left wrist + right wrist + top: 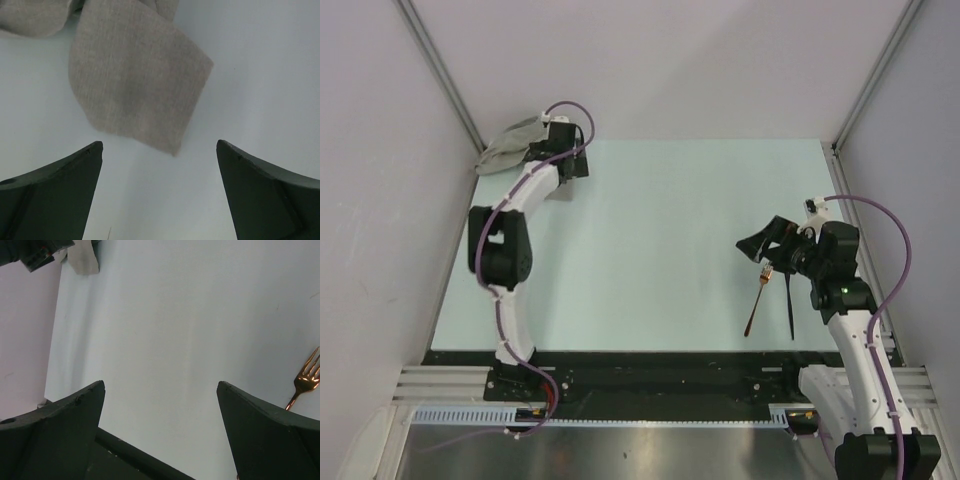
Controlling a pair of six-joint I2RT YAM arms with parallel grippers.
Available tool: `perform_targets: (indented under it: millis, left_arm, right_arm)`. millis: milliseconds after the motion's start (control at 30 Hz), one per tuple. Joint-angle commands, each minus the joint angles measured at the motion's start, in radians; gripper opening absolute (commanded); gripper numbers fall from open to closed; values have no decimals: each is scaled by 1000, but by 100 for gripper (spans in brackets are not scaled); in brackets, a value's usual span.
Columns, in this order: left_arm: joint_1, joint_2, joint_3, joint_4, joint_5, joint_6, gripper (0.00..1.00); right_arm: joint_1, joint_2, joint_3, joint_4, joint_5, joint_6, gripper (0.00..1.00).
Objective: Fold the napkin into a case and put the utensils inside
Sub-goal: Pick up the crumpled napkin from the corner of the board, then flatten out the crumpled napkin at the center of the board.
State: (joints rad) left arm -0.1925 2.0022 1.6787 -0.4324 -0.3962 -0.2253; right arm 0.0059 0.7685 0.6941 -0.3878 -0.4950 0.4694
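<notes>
- Step: start of the fold. The napkin [508, 148] is not yet spread and lies crumpled at the far-left corner of the table [650, 220].
- Left gripper [160, 150]: jaws wide, nothing held, just short of a loose napkin flap.
- Right gripper [763, 245]: jaws wide, empty, near the fork [756, 300] and the black utensil [790, 300].
- Next, my guess: the left pinches the flap corner, drags the cloth to centre and flattens it.
- Unclear: left fingertips in the top view, the napkin's full outline, and what type the black utensil is.

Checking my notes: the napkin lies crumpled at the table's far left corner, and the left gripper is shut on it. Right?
No. The left wrist view shows the left gripper open, gripping nothing. The napkin does lie crumpled at that corner.
</notes>
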Motion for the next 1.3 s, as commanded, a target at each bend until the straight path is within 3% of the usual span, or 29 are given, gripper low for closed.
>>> perform_targets:
  millis: [0, 100, 167, 267, 367, 400, 500, 633, 700, 733, 800, 833, 900, 1067, 1267]
  left_arm:
    - [19, 283, 392, -47, -99, 101, 100]
    - [41, 435, 571, -100, -43, 104, 98]
    - [45, 466, 593, -85, -38, 106, 96]
    - [47, 478, 585, -68, -35, 101, 83]
    - [50, 469, 578, -75, -26, 101, 52]
    - [53, 468, 576, -81, -17, 99, 29]
    - [57, 431, 587, -150, 49, 87, 0]
    - [31, 145, 433, -235, 176, 31, 0]
    - [4, 6, 281, -267, 209, 11, 0]
    - [-5, -143, 219, -272, 233, -23, 0]
    - [-38, -291, 14, -264, 278, -72, 0]
    - [-47, -450, -122, -246, 314, -103, 0]
    - [-76, -593, -230, -230, 417, -134, 0]
    - [-117, -964, -372, -311, 580, -160, 0]
    - [-117, -1152, -395, -370, 759, -177, 0]
  right_arm:
    - [-24, -8, 15, 50, -8, -8, 100]
    - [-24, 2, -1, 99, -36, 11, 100]
    - [-24, 9, -4, 109, -31, 18, 100]
    - [-23, 34, -16, 136, -33, 37, 100]
    - [-14, 63, -21, 161, -37, 44, 100]
    - [-9, 75, -19, 159, -31, 43, 100]
    - [55, 84, -21, 164, 40, 12, 100]
    - [193, 199, 42, 144, 156, -98, 100]
    - [277, 256, 94, 164, 148, -110, 99]
    - [308, 302, 105, 185, 148, -117, 99]
    - [406, 343, 128, 259, 167, -141, 98]
    - [436, 382, 136, 309, 199, -150, 98]
    - [521, 409, 142, 372, 214, -182, 97]
    - [702, 507, 176, 498, 289, -305, 97]
    - [859, 589, 220, 501, 486, -443, 100]
